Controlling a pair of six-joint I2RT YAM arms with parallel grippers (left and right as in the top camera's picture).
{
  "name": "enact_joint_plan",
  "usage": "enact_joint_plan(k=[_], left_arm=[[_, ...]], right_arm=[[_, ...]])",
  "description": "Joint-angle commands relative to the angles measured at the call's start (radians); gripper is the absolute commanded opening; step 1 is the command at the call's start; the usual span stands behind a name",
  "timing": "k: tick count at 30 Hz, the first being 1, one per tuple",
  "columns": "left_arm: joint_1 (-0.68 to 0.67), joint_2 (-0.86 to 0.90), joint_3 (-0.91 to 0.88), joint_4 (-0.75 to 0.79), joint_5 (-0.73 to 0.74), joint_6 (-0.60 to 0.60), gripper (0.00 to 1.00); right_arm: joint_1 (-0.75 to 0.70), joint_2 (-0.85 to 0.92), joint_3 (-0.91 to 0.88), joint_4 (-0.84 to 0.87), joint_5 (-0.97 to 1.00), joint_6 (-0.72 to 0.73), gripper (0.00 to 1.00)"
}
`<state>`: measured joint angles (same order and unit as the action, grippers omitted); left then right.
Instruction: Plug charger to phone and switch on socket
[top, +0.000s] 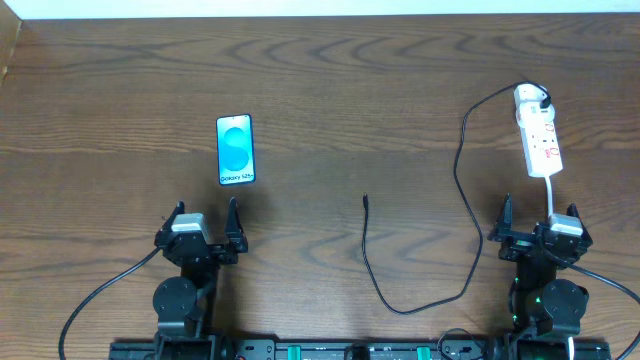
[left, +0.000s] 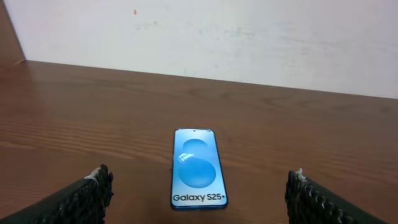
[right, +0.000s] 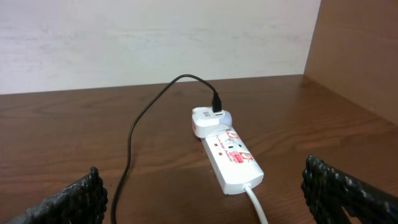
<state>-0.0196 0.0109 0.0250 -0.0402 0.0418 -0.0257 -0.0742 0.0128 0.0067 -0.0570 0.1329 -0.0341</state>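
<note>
Phone (top: 235, 150) lies flat on the wooden table (top: 350, 80), cyan screen up with "Galaxy S25+" at its near edge, just ahead of the left gripper (top: 206, 218), whose fingers are spread wide and touch nothing. The white power strip (top: 538, 140) lies at the far right, ahead of the right gripper (top: 540, 216), whose fingers are likewise spread apart and empty. A white adapter (right: 208, 121) sits in the strip's far end. The black charger cable (top: 462, 190) runs from it, loops toward the table's near edge, and ends with its small tip (top: 365, 199) lying free mid-table, well apart from the phone
</note>
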Motion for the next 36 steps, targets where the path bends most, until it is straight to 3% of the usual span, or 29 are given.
enact_joint_plan(k=[1, 26, 36], left_arm=[[0.006, 0.009, -0.001, -0.051, 0.023, 0.0, 0.9], [0.006, 0.539, 0.406, -0.097, 0.032, 0.026, 0.9], [0.006, 0.746, 0.61, -0.196, 0.083, 0.033, 0.9]], right_arm=[[0.006, -0.006, -0.001, -0.003, 0.018, -0.008, 0.99], [0.006, -0.006, -0.001, -0.003, 0.018, -0.008, 0.99], [0.006, -0.006, -0.001, -0.003, 0.018, -0.008, 0.99]])
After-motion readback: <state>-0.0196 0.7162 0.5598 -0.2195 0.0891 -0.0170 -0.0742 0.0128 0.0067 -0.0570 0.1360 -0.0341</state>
